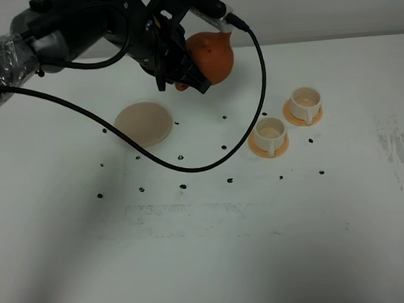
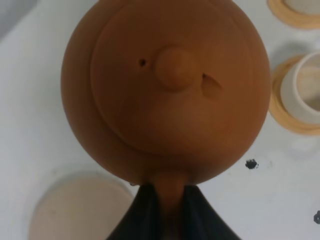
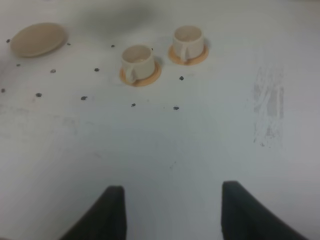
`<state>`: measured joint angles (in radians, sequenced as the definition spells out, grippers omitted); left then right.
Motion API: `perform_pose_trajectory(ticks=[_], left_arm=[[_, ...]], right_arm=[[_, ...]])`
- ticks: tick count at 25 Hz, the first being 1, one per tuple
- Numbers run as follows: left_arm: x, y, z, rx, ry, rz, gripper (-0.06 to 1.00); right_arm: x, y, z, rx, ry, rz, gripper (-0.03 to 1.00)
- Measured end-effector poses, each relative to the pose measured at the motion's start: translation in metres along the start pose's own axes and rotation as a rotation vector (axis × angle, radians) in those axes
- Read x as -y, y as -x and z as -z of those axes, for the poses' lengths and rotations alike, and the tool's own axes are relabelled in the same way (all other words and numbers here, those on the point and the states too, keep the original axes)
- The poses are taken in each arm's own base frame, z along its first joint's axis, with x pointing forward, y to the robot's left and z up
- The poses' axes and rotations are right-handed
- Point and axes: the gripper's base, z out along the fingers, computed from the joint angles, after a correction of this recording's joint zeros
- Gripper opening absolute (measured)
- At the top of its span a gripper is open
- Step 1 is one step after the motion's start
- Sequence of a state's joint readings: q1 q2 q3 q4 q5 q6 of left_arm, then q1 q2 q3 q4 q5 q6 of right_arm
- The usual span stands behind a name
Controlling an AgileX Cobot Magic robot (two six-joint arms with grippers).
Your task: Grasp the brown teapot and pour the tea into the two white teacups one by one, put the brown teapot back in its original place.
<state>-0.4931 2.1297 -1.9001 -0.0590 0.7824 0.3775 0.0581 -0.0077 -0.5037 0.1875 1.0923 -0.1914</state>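
While clamped by left fingers (image 2: 142, 217), brown teapot (image 2: 165, 105), spout toward far table (image 1: 209, 261) edge; right fingers (image 3: 107, 215) apart.

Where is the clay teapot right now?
In the exterior high view the round orange-brown clay teapot is held aloft by the left hand, behind and between the flat cream saucer disc and the two white cups.

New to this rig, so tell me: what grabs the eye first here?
The brown teapot hangs at the rear, its handle clamped in the left pincer. In front lies the bare cream saucer; right of it the two white teacups stand on orange saucers.
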Motion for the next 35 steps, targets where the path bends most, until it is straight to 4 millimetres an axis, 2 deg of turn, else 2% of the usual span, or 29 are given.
perform_pose_trajectory(ticks=[3, 6, 12, 35], left_arm=[[-0.003, 0.007, -0.005, -0.011, -0.006, -0.029, 0.13], [-0.004, 0.01, -0.02, -0.035, -0.017, -0.056, 0.13], [-0.003, 0.004, -0.048, -0.097, -0.048, -0.172, 0.13], [-0.005, 0.006, -0.05, -0.069, -0.057, -0.717, 0.13]], right_arm=[[0.0, 0.0, 0.0, 0.0, -0.001, 0.0, 0.45], [0.0, 0.0, 0.0, 0.0, -0.001, 0.0, 0.45], [0.0, 0.0, 0.0, 0.001, -0.001, 0.0, 0.44], [0.0, 0.0, 0.0, 0.002, -0.001, 0.0, 0.44]])
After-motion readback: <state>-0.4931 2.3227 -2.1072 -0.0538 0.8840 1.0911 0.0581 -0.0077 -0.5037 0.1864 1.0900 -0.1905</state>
